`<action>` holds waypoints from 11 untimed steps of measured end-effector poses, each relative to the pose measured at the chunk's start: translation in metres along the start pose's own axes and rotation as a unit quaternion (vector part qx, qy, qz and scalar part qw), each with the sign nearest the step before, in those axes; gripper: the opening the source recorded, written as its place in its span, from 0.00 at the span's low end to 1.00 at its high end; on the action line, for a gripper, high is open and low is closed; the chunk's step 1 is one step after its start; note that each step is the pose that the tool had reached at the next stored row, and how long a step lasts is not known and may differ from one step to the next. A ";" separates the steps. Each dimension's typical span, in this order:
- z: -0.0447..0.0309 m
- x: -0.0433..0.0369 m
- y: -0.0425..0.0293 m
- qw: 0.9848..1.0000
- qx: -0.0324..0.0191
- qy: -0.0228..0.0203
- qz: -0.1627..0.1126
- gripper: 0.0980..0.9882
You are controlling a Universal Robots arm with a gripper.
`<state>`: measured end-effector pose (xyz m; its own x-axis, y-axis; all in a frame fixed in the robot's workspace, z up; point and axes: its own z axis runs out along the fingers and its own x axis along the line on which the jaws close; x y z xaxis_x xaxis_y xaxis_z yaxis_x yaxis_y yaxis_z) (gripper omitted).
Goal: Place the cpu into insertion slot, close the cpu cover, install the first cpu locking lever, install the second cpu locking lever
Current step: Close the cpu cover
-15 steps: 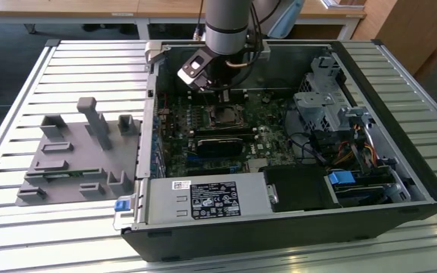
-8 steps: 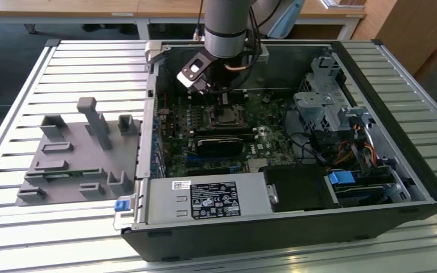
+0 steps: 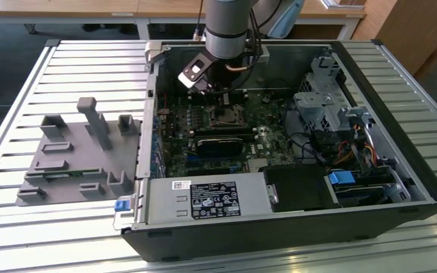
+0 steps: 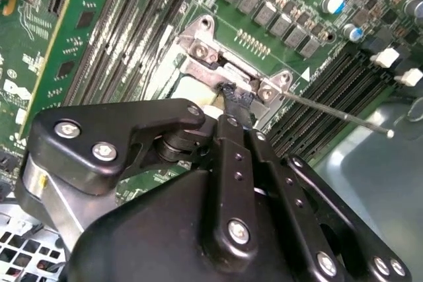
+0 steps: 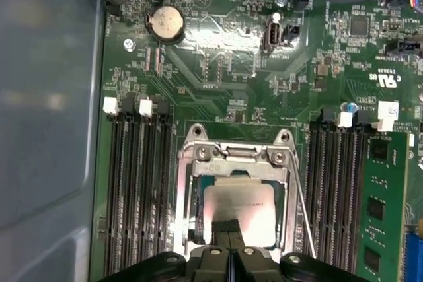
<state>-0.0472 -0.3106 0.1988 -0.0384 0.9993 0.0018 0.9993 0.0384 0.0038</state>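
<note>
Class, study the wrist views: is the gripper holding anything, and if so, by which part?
Nothing seems to be held. The gripper has its fingers closed together with nothing between them, tips just over the cpu, which lies inside the frame of the cpu cover.

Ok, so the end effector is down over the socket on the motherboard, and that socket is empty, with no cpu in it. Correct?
Not empty. The first wrist view shows the silvery cpu lying in the socket, with the metal cpu cover framing it. The rest holds: the end effector is down right over it.
</note>
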 end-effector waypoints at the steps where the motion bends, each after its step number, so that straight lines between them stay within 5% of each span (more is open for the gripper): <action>1: 0.0000 0.0003 0.0001 1.000 0.000 0.000 0.000 0.01; 11: -0.0093 0.0003 -0.0001 1.000 0.000 0.001 0.000 0.01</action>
<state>-0.0474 -0.3103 0.2081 -0.0385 0.9993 0.0036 0.9992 0.0384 0.0047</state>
